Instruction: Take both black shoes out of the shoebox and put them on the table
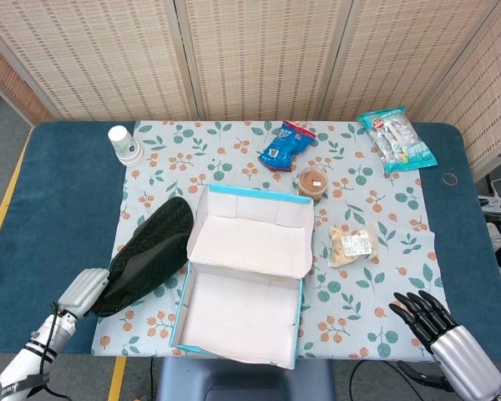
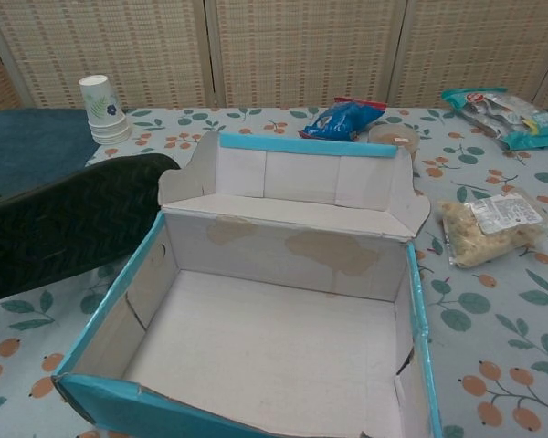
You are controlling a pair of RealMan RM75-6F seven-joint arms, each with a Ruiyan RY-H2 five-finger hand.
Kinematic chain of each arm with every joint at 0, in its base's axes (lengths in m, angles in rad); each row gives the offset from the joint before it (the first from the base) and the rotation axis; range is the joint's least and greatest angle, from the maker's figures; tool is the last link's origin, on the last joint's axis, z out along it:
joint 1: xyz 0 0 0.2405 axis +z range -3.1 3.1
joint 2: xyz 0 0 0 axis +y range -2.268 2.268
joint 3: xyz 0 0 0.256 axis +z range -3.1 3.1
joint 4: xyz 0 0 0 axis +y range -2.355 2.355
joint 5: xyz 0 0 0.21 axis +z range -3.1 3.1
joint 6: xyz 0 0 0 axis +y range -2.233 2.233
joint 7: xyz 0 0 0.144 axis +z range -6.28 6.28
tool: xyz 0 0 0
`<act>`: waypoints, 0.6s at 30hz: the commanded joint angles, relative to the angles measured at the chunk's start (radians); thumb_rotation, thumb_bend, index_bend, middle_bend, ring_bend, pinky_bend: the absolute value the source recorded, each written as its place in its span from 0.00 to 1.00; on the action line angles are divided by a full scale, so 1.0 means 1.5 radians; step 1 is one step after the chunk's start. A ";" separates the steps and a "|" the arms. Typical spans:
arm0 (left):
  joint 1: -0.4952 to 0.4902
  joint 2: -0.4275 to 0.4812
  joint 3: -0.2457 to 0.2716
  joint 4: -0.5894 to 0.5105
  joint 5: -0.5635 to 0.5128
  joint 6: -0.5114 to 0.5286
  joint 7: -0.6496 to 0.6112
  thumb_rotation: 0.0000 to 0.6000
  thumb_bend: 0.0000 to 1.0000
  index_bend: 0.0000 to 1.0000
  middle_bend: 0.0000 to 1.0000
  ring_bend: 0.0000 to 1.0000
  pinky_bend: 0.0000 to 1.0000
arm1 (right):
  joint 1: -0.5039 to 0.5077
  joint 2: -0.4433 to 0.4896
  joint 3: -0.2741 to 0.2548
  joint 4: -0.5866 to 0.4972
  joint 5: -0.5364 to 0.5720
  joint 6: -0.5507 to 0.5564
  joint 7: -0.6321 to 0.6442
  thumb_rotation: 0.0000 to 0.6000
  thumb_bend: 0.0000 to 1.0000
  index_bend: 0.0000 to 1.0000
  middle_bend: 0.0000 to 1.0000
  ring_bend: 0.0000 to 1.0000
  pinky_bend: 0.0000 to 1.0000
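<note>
The open shoebox (image 1: pixel 301 307) stands empty at the middle front, its bare cardboard floor (image 2: pixel 274 347) showing in the chest view. Both black shoes are left of it, one on the flowered cloth and one held above it. One shoe (image 1: pixel 167 227) lies sole up against the box's left wall. The second shoe (image 1: pixel 127 282) is in the air at the lower left, overlapping the first, and shows as a dark shape (image 2: pixel 64 228) in the chest view. My left hand (image 1: pixel 83 290) grips the second shoe's near end, its fingers hidden under the shoe. At the front right, my right hand (image 1: pixel 441 330) holds nothing, fingers spread.
A stack of paper cups (image 1: pixel 125 144) stands at the back left. A blue snack bag (image 1: pixel 285 144) and a small tub (image 1: pixel 312 181) lie behind the box. A snack packet (image 1: pixel 352 243) lies right of it, and a larger bag (image 1: pixel 396 138) at the back right.
</note>
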 commanded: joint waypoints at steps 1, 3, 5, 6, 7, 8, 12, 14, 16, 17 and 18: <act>-0.005 0.005 0.009 -0.002 -0.005 -0.021 -0.003 1.00 0.61 0.82 0.80 0.63 0.59 | -0.001 0.000 0.000 0.001 0.001 0.001 0.001 0.86 0.17 0.00 0.00 0.00 0.00; -0.005 0.006 0.011 0.002 -0.006 -0.024 0.004 1.00 0.61 0.82 0.79 0.62 0.59 | 0.000 -0.001 0.000 0.000 0.001 -0.001 -0.002 0.86 0.17 0.00 0.00 0.00 0.00; -0.007 0.008 0.011 0.002 -0.012 -0.033 0.006 1.00 0.61 0.82 0.79 0.62 0.59 | 0.001 -0.001 0.000 -0.001 0.001 -0.005 -0.004 0.86 0.17 0.00 0.00 0.00 0.00; -0.008 0.008 0.010 0.004 -0.016 -0.035 0.009 1.00 0.61 0.82 0.79 0.62 0.59 | 0.001 -0.002 0.000 -0.002 0.001 -0.006 -0.005 0.86 0.17 0.00 0.00 0.00 0.00; -0.008 0.006 0.007 0.009 -0.019 -0.034 0.016 1.00 0.61 0.82 0.79 0.62 0.59 | 0.001 -0.002 0.000 -0.002 0.001 -0.007 -0.006 0.86 0.17 0.00 0.00 0.00 0.00; -0.007 -0.003 0.003 0.020 -0.025 -0.028 0.030 1.00 0.61 0.81 0.79 0.62 0.59 | 0.001 -0.002 0.000 -0.003 0.001 -0.008 -0.007 0.86 0.17 0.00 0.00 0.00 0.00; -0.001 -0.063 -0.023 0.081 -0.063 0.005 0.113 1.00 0.61 0.81 0.79 0.62 0.59 | 0.002 -0.003 -0.002 -0.005 0.000 -0.012 -0.011 0.86 0.17 0.00 0.00 0.00 0.00; -0.001 -0.098 -0.037 0.114 -0.089 0.015 0.148 1.00 0.61 0.81 0.79 0.62 0.59 | 0.002 -0.003 -0.002 -0.005 -0.001 -0.012 -0.012 0.86 0.17 0.00 0.00 0.00 0.00; -0.001 -0.128 -0.052 0.144 -0.102 0.031 0.166 1.00 0.61 0.81 0.79 0.62 0.59 | 0.002 -0.003 -0.002 -0.005 0.000 -0.011 -0.011 0.86 0.17 0.00 0.00 0.00 0.00; -0.001 -0.145 -0.061 0.163 -0.107 0.042 0.174 1.00 0.61 0.81 0.79 0.62 0.59 | 0.002 -0.002 -0.002 -0.005 0.000 -0.011 -0.011 0.86 0.17 0.00 0.00 0.00 0.00; -0.002 -0.156 -0.067 0.175 -0.109 0.049 0.176 1.00 0.61 0.81 0.79 0.62 0.59 | 0.002 -0.002 -0.002 -0.005 0.000 -0.011 -0.011 0.86 0.17 0.00 0.00 0.00 0.00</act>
